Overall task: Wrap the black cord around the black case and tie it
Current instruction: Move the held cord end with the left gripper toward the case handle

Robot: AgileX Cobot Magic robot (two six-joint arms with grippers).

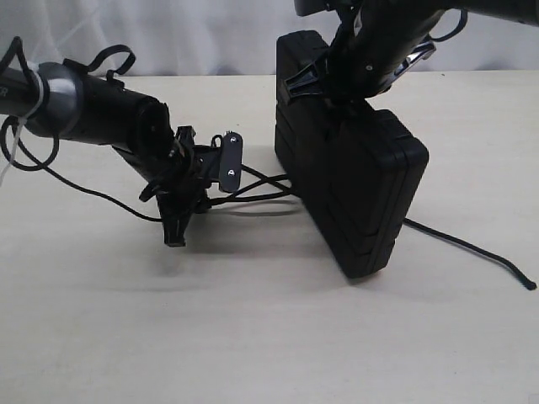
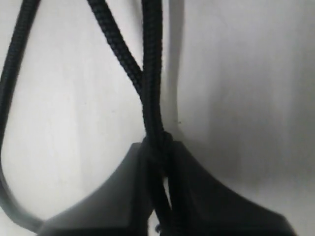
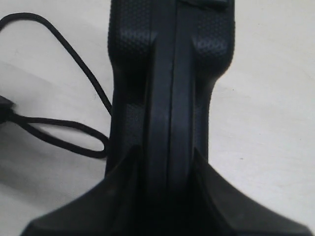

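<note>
The black case stands on one edge on the table, tilted. My right gripper comes down from above and is shut on its upper edge. In the right wrist view the case fills the gap between the jaws of that gripper. The black cord runs in two strands from the case's left side to my left gripper, low over the table. My left gripper is shut on both braided cord strands. One cord end trails off to the right. A cord loop lies beside the case.
The cream table spreads out in front of the case. A white curtain hangs behind. A thin black line trails on the table under the left arm; I cannot tell whether it is cord or arm cable.
</note>
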